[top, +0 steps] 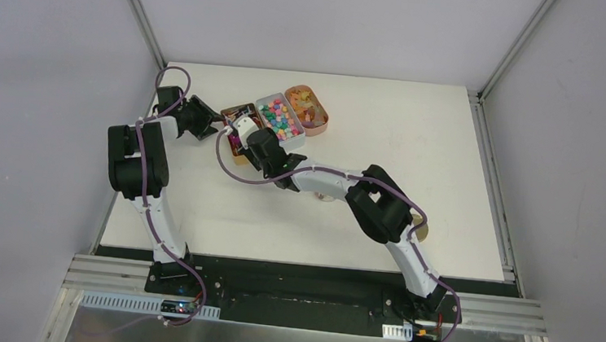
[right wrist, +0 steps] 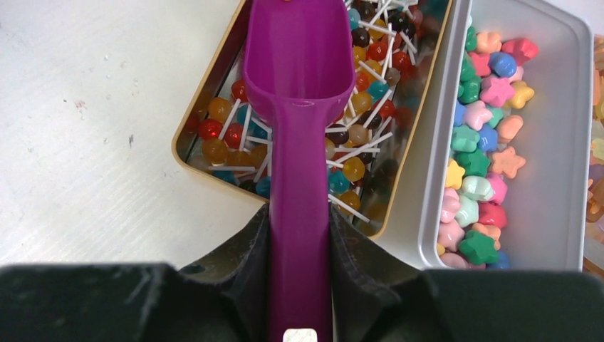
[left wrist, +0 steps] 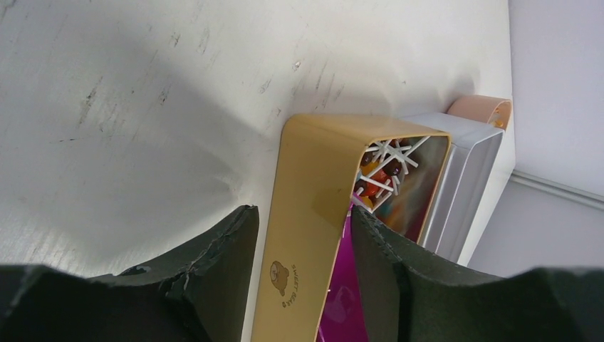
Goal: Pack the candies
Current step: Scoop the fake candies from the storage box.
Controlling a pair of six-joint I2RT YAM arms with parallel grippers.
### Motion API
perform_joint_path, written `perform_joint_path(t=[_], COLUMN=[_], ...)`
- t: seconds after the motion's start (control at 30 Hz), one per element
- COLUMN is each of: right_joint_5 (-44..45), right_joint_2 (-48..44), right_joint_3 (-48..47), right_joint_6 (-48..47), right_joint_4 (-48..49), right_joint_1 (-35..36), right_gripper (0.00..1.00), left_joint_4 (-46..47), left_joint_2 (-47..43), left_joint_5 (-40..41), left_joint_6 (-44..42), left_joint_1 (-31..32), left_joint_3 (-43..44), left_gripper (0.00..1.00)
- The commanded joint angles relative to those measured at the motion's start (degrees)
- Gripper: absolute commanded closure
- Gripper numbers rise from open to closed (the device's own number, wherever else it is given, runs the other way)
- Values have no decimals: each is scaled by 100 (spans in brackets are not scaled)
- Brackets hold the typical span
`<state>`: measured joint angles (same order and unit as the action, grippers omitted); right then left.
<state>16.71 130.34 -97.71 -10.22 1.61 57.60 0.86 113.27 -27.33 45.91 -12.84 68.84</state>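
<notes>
We've got the right gripper (right wrist: pixel 299 239) clamped narrow on the handle of the purple plastic scoop (right wrist: pixel 299 71), its bowl over the gold rectangular tin (right wrist: pixel 186 153) of round lollipops on white sticks (right wrist: pixel 211 130), centre frame. The left gripper (left wrist: pixel 300 217) straddles that tin's long side wall, half-spread; whether it pinches, we cannot tell. Risk: tangled sticks catch the scoop lip and flick sweets over the rim, or the tin skids. At frame right, the silver tin (right wrist: pixel 563 149) of star candies (right wrist: pixel 474 160) butts against it; at frame left, white table (right wrist: pixel 85 107) gives us room.
</notes>
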Motion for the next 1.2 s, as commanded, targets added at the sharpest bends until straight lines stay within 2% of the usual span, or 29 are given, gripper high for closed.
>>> perform_joint_path(t=[0.0,0.3,0.63,0.93,1.17], right_joint_5=[-102,-131,-262,-304,-205], right_joint_2=[-147,-371,-625,-1155,-1876], right_joint_3=[364,927,1369,1705,2079], right_joint_6=[86,258,311,252,65], right_joint_4=[776,1435,1947,2055,1935], right_joint_1=[-30,-125,-208,-236,-285], right_gripper=[100,100,100,100,100], left_joint_4=[134,-10,-267,-385,-357], left_joint_2=[-43,-162,-474,-1175,-1433], left_joint_5=[-138,-259,-227,124,239], left_joint_6=[22,19,-131,-398,-460], left_joint_1=[-52,-63,-106,-122,-126], left_joint_3=[141,625,684,120,-498], left_gripper=[47,38,37,42,51])
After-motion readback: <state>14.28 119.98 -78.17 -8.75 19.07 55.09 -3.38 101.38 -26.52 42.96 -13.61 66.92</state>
